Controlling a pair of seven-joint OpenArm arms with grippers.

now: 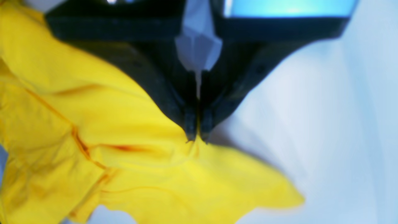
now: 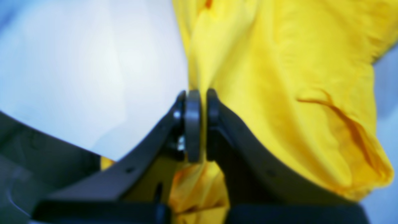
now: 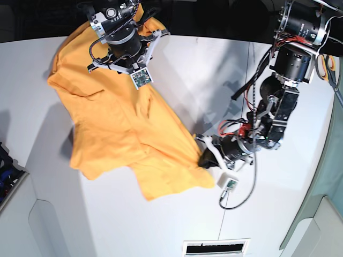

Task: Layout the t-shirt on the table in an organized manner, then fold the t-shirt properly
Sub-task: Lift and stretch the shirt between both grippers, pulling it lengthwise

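Fabric of the t-shirt is sitting pinched between the closed fingertips of the left gripper, at the shirt's edge, and is spreading away from that gripper to one side. The right gripper is clamping another fold of the same shirt between its narrow pads. Farther out, the shirt is lying crumpled on the white table, stretched between both grippers.
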